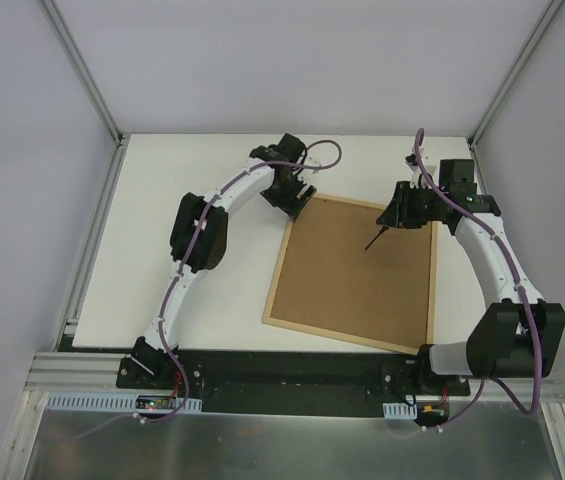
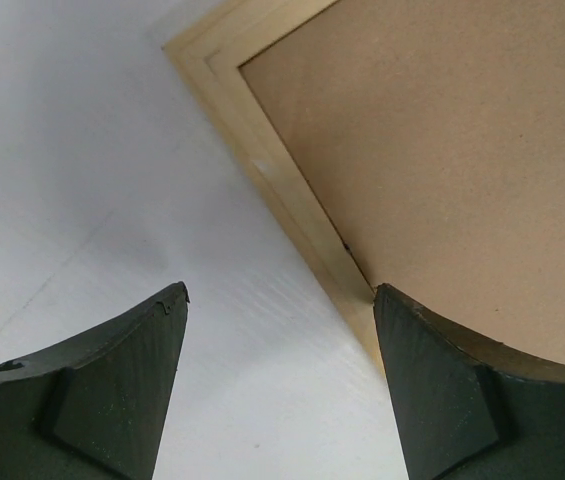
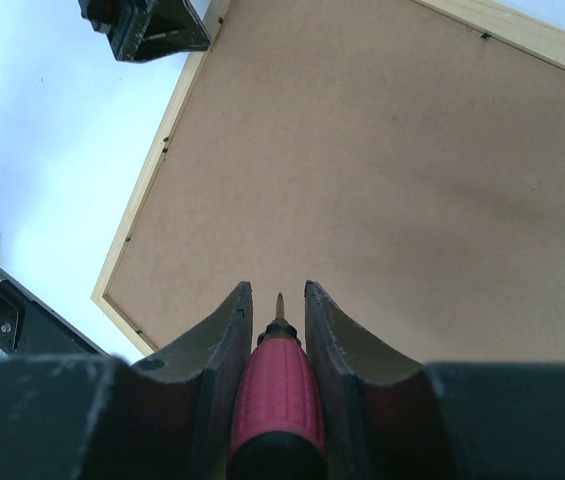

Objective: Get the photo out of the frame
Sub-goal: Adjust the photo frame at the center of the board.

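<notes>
Right gripper (image 3: 277,292) clamps a screwdriver (image 3: 277,390), tip aimed at the frame's (image 1: 357,275) brown back near its far edge; left gripper (image 2: 280,292) gapes open astride the far-left corner.

**Soft, even light**

We see bright, diffuse light from above the frame (image 1: 352,275), whose brown back shows no glare. Left of the frame, the left arm (image 1: 197,235) casts a faint, soft shadow on the table (image 1: 162,180). In the right wrist view the table left of the frame washes out to bluish white. There, the dark fingers (image 3: 217,350) and red screwdriver (image 3: 277,410) nearest the lens look soft.
</notes>
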Tool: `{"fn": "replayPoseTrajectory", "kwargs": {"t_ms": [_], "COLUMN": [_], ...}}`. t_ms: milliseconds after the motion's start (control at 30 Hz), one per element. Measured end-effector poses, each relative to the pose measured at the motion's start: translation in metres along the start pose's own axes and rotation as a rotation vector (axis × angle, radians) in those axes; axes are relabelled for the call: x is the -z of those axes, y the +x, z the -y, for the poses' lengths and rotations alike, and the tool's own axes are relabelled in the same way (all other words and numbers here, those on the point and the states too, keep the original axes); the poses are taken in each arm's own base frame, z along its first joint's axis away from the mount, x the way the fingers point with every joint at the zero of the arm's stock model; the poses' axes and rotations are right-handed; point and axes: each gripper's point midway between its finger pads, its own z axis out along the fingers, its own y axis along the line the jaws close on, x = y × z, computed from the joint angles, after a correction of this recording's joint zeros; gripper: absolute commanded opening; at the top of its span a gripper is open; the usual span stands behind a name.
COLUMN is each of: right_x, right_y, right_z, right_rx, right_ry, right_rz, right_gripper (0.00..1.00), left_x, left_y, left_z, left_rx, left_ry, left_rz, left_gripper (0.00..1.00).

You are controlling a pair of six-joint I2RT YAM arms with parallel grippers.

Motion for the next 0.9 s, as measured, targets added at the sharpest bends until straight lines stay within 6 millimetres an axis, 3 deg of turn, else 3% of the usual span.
{"fn": "replayPoseTrajectory", "kwargs": {"t_ms": [200,500,700,900], "right_x": [0.000,0.001,0.000,-0.004], "right_y": [0.000,0.000,0.000,0.007], "right_z": [0.000,0.001,0.020,0.060], "right_rx": [0.000,0.002,0.017,0.047], "right_ry": [0.000,0.011,0.120,0.301], "right_rz": [0.000,0.003,-0.002,-0.052], "right_gripper": [0.01,0.00,0.00,0.00], "left_x": [-0.005,0.004,0.025,0.046], "left_y": [0.007,0.024,0.069,0.115], "left_z": [0.021,0.007,-0.012,-0.030], "left_rx": [-0.062,-0.076,-0.015,0.038], "left_ry": [-0.037,-0.225,-0.300,-0.334], "left_rz": [-0.029,-0.054,-0.107,-0.182], "left_gripper": [0.73,0.70,0.70,0.66]}}
